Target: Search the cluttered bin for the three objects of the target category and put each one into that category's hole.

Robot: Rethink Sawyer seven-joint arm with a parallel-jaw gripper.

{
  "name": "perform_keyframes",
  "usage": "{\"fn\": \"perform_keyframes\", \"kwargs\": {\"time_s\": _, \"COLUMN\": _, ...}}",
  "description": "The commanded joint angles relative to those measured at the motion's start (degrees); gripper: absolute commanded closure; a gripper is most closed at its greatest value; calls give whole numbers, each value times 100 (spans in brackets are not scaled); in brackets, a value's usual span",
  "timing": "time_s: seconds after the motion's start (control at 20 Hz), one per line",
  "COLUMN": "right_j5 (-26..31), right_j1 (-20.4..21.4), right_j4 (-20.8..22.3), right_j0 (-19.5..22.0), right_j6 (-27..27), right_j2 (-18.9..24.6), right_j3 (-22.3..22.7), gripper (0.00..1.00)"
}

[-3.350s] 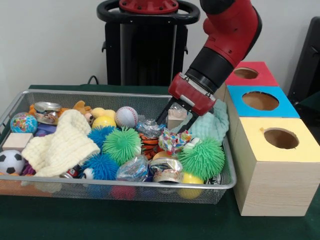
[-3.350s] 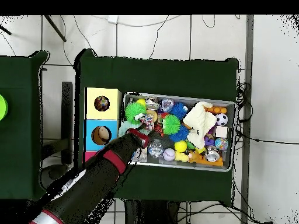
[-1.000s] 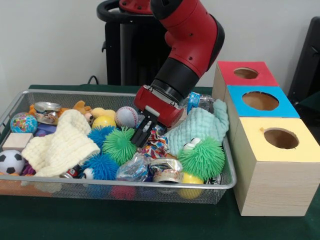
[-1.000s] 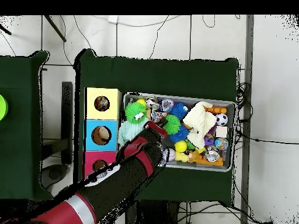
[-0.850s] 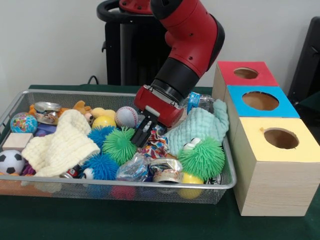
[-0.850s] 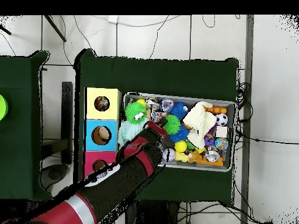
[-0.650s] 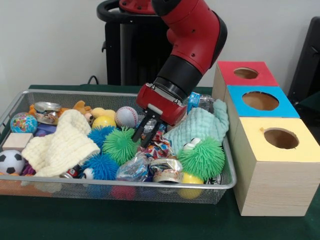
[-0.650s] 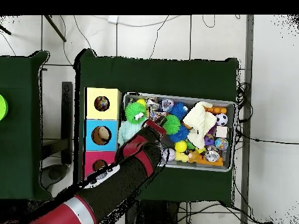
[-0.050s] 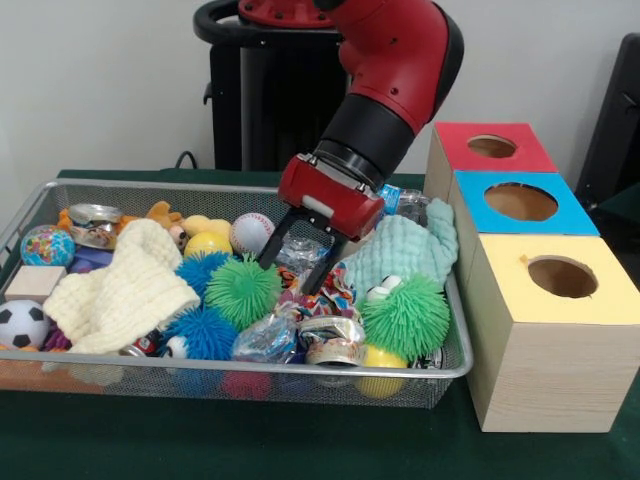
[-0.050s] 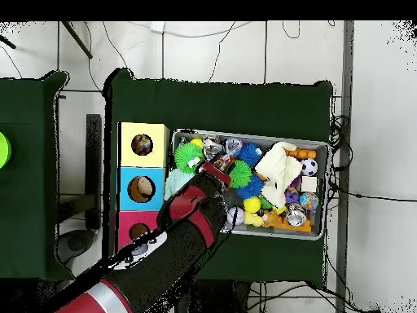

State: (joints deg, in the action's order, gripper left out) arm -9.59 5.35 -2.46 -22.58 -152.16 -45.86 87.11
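The colourful patterned wrapper is being straddled by the gripper (image 9: 290,268), whose jaws are being held wide and empty, probably to bracket it. The target category cannot be told; the mesh bin (image 9: 452,340) is being kept just beside the holed boxes (image 9: 535,270).

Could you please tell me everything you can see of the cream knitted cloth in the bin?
The cream knitted cloth looks like soft ribbed wool, bunched into a thick folded heap. It lies on top of the clutter in the wire bin, draped toward the front rim. A blue spiky ball presses against one side and a wooden block sits at the other. The gripper hangs apart from it.
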Motion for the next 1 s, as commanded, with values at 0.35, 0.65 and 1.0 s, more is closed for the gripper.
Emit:
{"fn": "perform_keyframes", "kwargs": {"time_s": 0.35, "right_j5": 2110, "right_j1": 1887, "right_j4": 208, "right_j0": 647, "right_j6": 228, "right_j2": 1544, "right_j3": 165, "gripper": 0}}
{"fn": "perform_keyframes", "kwargs": {"time_s": 0.65, "right_j5": 2651, "right_j1": 1956, "right_j4": 152, "right_j0": 412, "right_j6": 173, "right_j2": 1354, "right_j3": 8, "gripper": 0}}
{"fn": "perform_keyframes", "kwargs": {"time_s": 1.0, "right_j5": 3321, "right_j1": 1434, "right_j4": 36, "right_j0": -208, "right_j6": -246, "right_j2": 861, "right_j3": -404, "gripper": 0}}
